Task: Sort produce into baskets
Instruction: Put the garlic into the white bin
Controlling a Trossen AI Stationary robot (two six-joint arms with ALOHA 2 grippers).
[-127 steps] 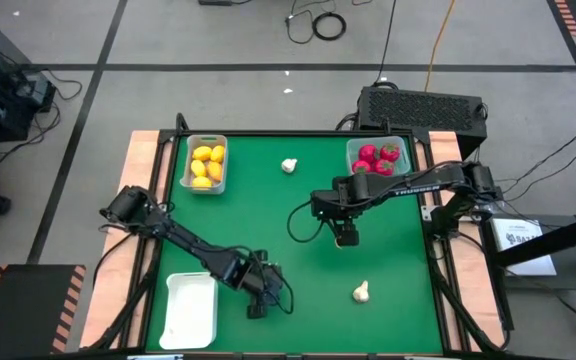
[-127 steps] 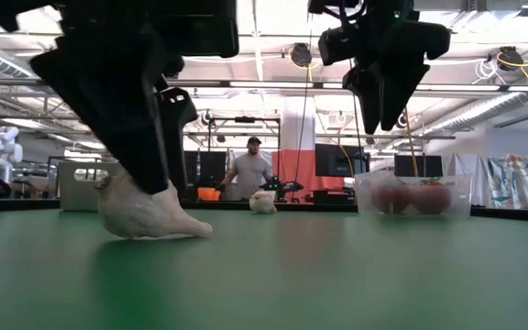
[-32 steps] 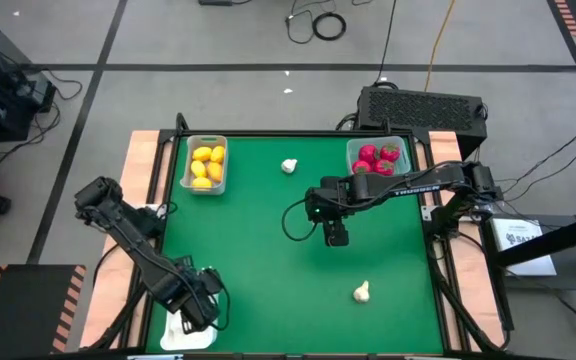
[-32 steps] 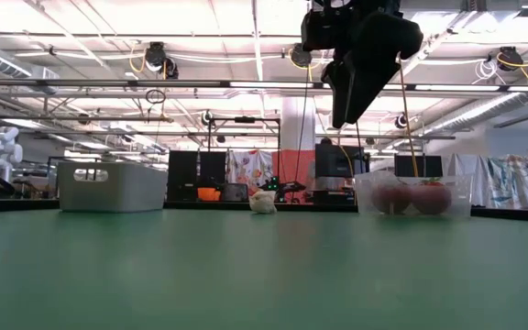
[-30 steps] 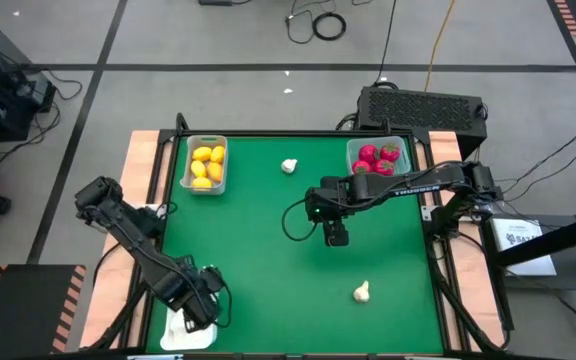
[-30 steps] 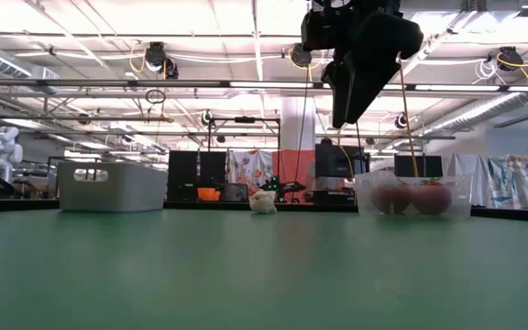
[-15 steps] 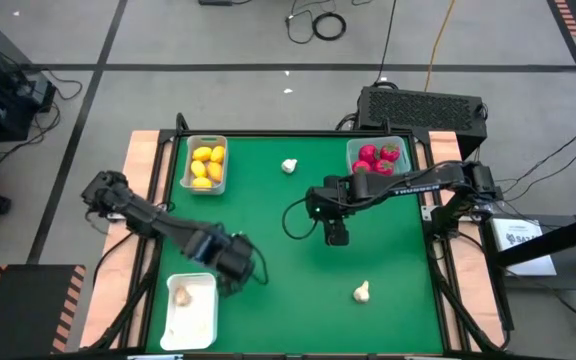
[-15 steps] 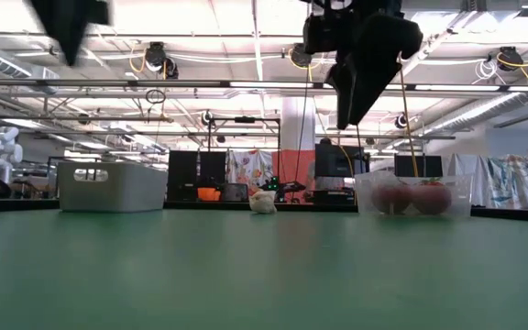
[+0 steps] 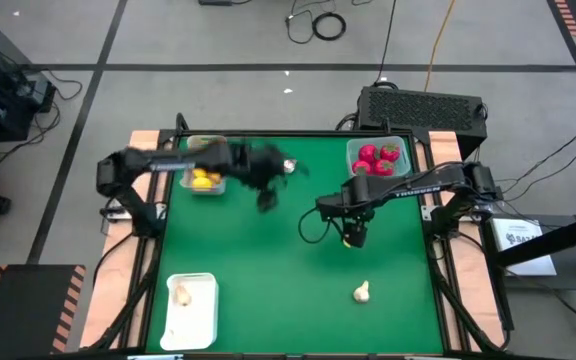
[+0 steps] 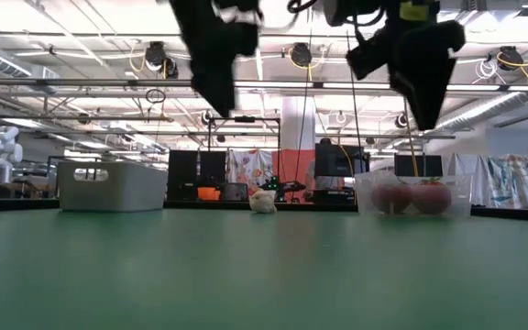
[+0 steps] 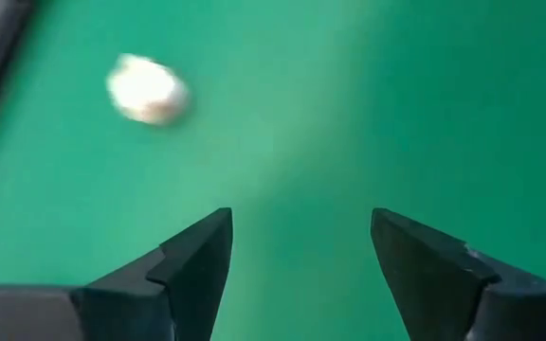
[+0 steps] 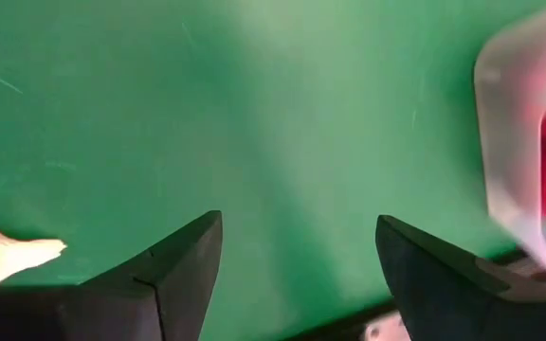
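Green table (image 9: 268,260) shows most produce binned, one garlic bulb (image 9: 181,294) in the lower-left white tray (image 9: 200,318), two bulbs (image 9: 362,292) loose; both grippers (image 9: 266,203) (image 9: 350,240) spread, empty.

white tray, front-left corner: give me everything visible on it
The white tray is a flat, rectangular bin with rounded corners and a low rim, and looks like smooth white plastic. It sits on the green table at its front-left corner, long side running front to back, close to the table's left edge. One whitish garlic-like bulb lies inside, near the far end toward the left wall; the rest of its floor shows bare. No arm or hand is near it. Only the high view shows it.
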